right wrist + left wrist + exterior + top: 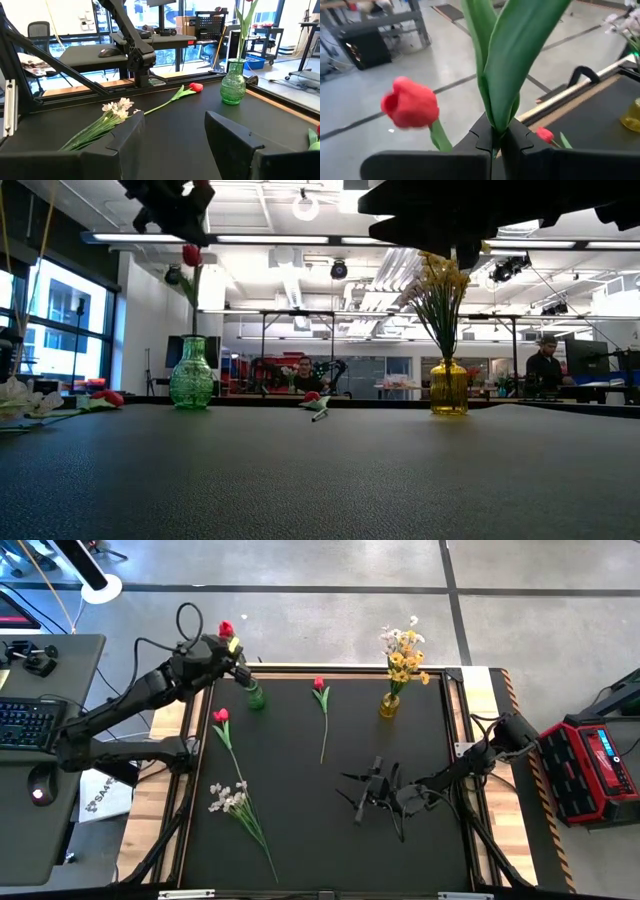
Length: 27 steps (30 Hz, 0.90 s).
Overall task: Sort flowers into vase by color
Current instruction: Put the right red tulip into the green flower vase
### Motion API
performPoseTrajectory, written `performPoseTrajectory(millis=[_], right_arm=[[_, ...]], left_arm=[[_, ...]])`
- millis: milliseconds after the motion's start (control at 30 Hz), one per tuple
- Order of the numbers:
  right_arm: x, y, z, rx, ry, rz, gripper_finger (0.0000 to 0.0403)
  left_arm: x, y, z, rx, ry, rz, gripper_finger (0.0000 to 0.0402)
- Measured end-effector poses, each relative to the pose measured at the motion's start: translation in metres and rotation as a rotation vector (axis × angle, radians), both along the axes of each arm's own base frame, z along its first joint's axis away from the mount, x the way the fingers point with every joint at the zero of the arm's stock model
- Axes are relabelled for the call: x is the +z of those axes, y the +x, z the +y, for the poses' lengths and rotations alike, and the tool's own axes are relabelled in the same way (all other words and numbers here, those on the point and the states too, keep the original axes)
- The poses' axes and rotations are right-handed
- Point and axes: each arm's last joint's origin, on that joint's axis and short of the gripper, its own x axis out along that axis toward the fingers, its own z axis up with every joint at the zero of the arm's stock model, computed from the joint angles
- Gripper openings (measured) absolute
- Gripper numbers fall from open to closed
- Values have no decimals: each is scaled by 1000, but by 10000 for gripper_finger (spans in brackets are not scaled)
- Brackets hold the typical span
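My left gripper (234,650) is shut on a red tulip (410,106) over the table's far left corner. The tulip's stem runs down into the green vase (255,696), which also shows in the low view (191,375). Two more red tulips (222,717) (320,685) and a white spray (228,798) lie flat on the black mat. A yellow vase (389,705) holds yellow and white blossoms (403,652). My right gripper (372,795) stands open low over the mat's right half, with nothing between its fingers (125,137). My left gripper pinches the tulip between its two fingers, where the green leaves meet the stem (495,131), a little below the blossom. The fingers come nearly level from the table's left side and lie across the stem. The stem stands upright with its lower end in the green vase's mouth (238,59).
Wooden rails (480,690) edge the mat. A desk with a keyboard (30,720) stands left of the table and a red case (590,765) to its right. People sit in the room beyond the far edge (545,365). Bare mat lies near the front edge (330,850).
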Motion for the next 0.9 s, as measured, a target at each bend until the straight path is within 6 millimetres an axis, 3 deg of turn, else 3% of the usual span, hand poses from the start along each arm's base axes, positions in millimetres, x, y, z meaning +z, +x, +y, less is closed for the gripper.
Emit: performPoseTrajectory(millis=[200, 700, 900], right_arm=[[0, 0, 0, 0, 0, 0, 197], [0, 0, 0, 0, 0, 1, 197], [0, 0, 0, 0, 0, 1, 197]], left_arm=[[-4, 0, 0, -22, -52, -5, 1], [11, -27, -19, -52, -20, -82, 1], [9, -30, -22, -66, -59, -78, 1]])
